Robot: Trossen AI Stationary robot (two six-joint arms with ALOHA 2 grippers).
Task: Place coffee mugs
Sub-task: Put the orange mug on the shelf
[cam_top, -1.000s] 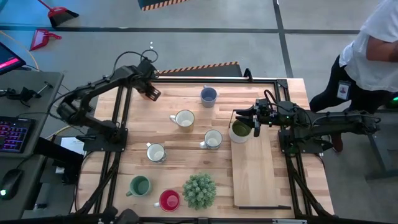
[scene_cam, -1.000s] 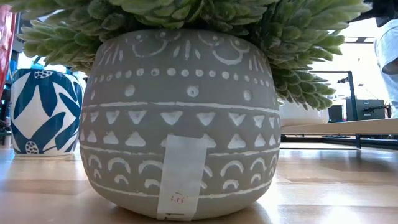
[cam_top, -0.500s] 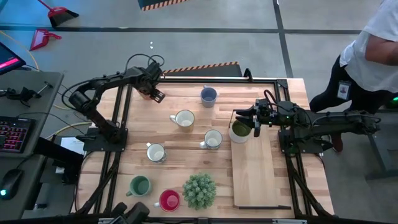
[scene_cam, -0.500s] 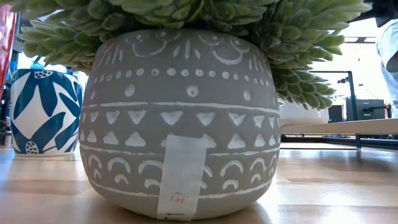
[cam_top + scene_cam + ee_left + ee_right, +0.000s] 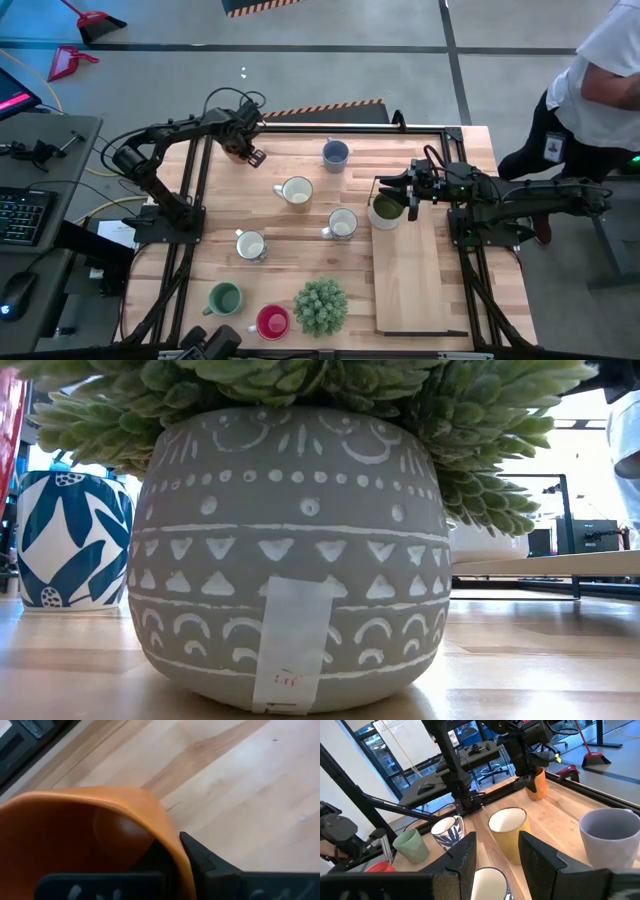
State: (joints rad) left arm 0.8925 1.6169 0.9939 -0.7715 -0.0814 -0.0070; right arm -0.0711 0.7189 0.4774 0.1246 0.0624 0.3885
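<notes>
Only one pincer is busy: the left pincer (image 5: 243, 150) is clenched on the orange mug's (image 5: 75, 835) rim at the tabletop's (image 5: 300, 240) far left corner, while the right pincer (image 5: 385, 200) hovers empty, high above the wooden board (image 5: 415, 280). Grasping looks underway; next, the orange mug needs lifting.

An orange mug (image 5: 75, 840) fills the near part of the left wrist view, its rim pinched by the left gripper (image 5: 170, 865), one dark finger inside the wall and one (image 5: 200, 857) outside. Beyond it lies pale wooden tabletop (image 5: 240, 785).
</notes>
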